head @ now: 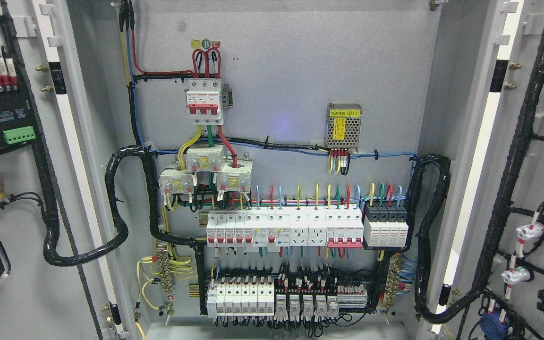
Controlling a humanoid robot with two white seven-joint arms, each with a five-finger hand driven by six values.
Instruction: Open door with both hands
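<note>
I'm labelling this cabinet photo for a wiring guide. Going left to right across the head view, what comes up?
Left door → black cable loop → red main breaker → yellow-labelled power module → black-topped modules → right cable loop → right door.

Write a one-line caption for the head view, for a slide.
Electrical cabinet with left door and right door swung open, exposing the breaker rows; no robot hands visible.

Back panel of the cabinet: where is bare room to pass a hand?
The back panel is bare right of the top breaker, above the power supply. Also between the power supply and the right wall. Crowded: the breaker rows and terminal row below.
</note>
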